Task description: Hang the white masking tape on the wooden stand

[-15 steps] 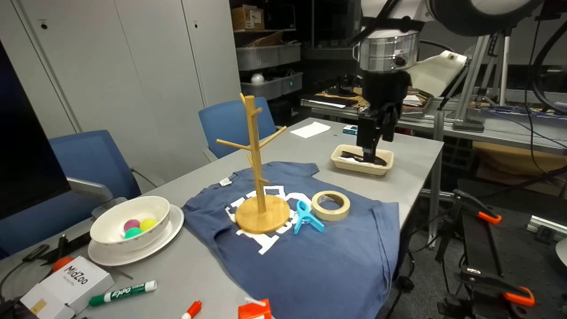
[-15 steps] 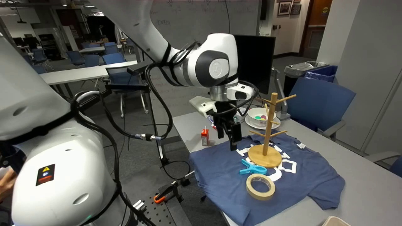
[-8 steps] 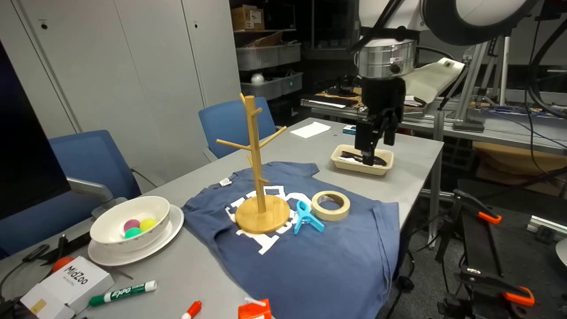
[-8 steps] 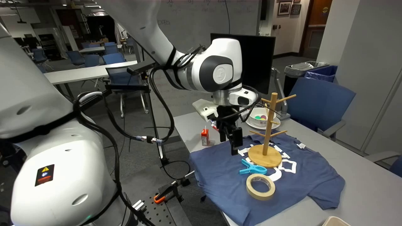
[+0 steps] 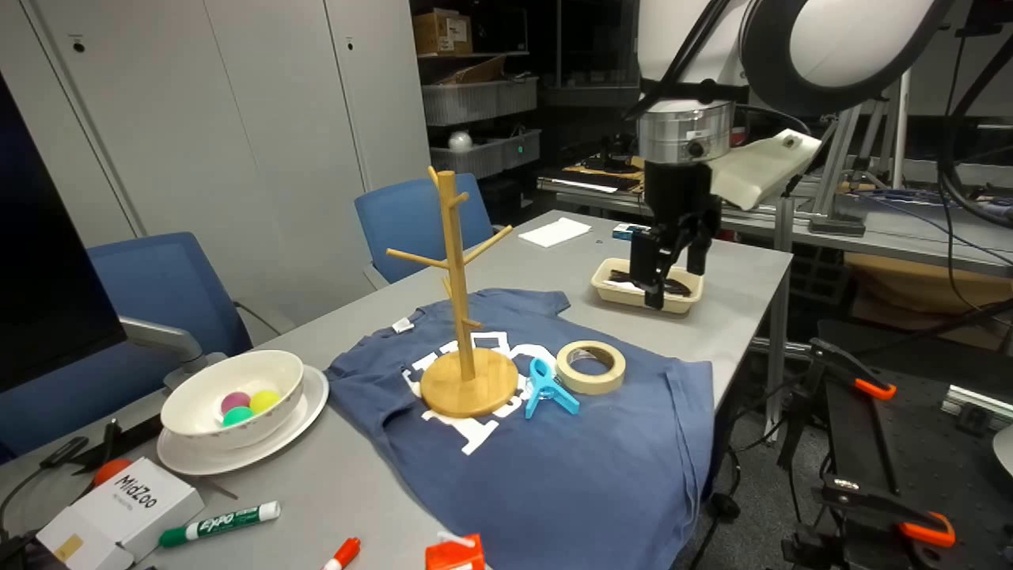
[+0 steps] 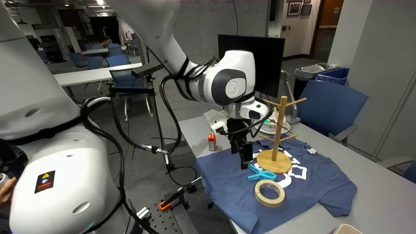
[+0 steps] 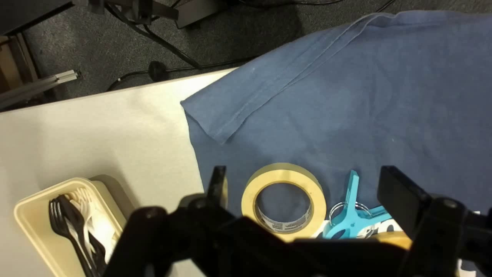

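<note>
My rounded white arm [image 6: 157, 42] wears black straps [image 6: 48, 134] and cables [image 6: 121, 162], a warning label [image 6: 45, 182], a silver collar [image 5: 681, 134] and a black pincer [image 5: 675, 283].

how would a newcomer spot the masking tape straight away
On the grey table, find the blue shirt with the wooden stand on it. A turquoise clip lies by the stand's base, and the masking tape lies beside that clip. It's a cream ring with an open centre, unlike the forked clip or solid base.

Gripper [image 5: 675, 287] lower; nearer the tape [image 5: 592, 385]
</note>
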Controlling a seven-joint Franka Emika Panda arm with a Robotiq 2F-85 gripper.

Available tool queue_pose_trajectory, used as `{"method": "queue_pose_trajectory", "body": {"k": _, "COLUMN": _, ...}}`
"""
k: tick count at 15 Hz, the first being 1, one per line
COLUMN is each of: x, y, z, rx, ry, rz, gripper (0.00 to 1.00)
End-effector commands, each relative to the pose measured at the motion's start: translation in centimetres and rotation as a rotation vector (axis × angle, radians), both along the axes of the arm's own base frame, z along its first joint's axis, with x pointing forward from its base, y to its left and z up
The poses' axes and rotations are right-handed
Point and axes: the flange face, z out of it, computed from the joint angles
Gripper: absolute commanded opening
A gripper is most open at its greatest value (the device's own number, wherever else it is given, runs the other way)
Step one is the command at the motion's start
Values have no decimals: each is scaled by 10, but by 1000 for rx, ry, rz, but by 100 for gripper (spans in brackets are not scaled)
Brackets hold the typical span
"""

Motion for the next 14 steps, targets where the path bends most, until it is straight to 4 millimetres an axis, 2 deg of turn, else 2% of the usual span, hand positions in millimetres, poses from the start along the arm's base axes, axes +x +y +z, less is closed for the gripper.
{"method": "queue_pose_trajectory", "body": {"k": 1, "x": 8, "y": -13, "z": -27, "rx": -3, "ry": -41, "rz": -71, "gripper": 100}}
{"method": "queue_pose_trajectory", "body": {"k": 8, "x": 23, "y": -38, "z": -77, "rx": -48, "ry": -83, "rz": -175, "gripper": 100}}
{"method": "queue_pose_trajectory", "body": {"k": 11, "x": 36, "y": -50, "z": -87, "rx": -98, "ry": -106, "rz": -210, "gripper": 100}}
{"method": "queue_pose_trajectory", "body": {"k": 14, "x": 54, "y": -56, "z": -87, "rx": -142, "ry": -135, "rz": -223, "gripper": 100}}
